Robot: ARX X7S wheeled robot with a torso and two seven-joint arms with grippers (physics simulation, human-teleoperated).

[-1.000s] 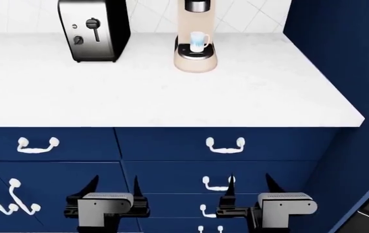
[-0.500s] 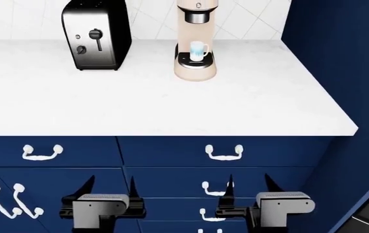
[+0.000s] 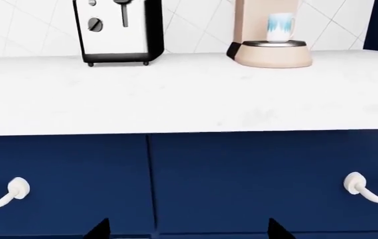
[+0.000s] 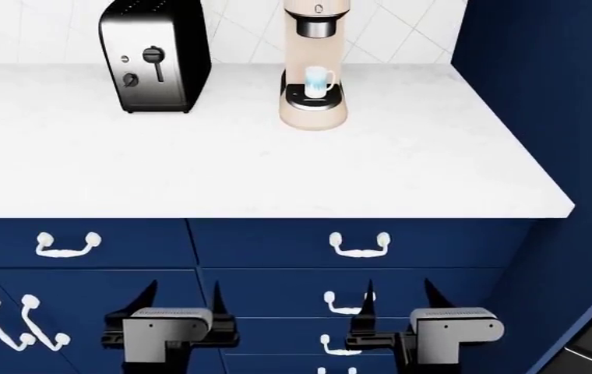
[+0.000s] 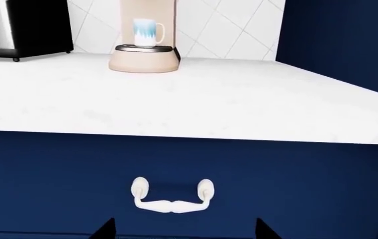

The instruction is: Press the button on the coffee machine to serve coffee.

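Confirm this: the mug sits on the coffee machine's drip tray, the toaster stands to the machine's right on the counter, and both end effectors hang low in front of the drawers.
One detail is wrong. In the head view the toaster stands to the left of the coffee machine, not its right. The rest holds: the mug sits on the drip tray, and the left end effector and right end effector hang low before the drawers.

Beige coffee machine (image 5: 143,56) at upper left of the frame, on a white counter (image 5: 242,104), with a white-and-blue mug (image 5: 147,33) on its black drip tray (image 5: 145,48). Chrome toaster (image 5: 16,25) at the far upper left corner. Below, navy drawer front (image 5: 295,189) with white handle (image 5: 171,196). Two dark fingertips (image 5: 103,230) at the bottom edge, set apart.
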